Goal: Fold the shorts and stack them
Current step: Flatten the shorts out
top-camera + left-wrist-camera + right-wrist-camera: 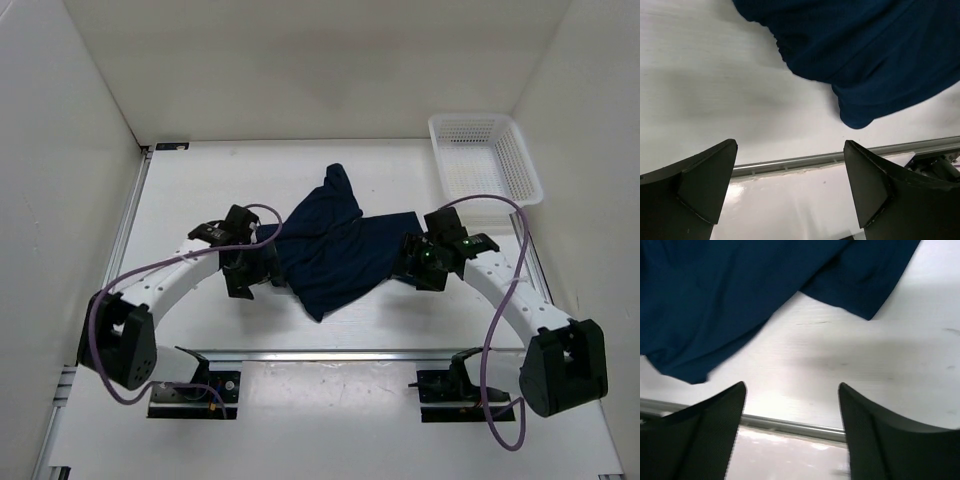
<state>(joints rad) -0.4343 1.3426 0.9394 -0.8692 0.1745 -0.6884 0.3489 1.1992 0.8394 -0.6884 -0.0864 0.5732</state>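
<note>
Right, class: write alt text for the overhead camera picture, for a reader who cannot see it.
Dark navy shorts lie crumpled in the middle of a white table, the left gripper at their left edge and the right gripper at their right edge. A white mesh basket stands at the far right corner.

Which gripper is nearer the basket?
The right gripper, at the right edge of the shorts, on the same side of the table as the basket. The left gripper is across the shorts from it.
</note>
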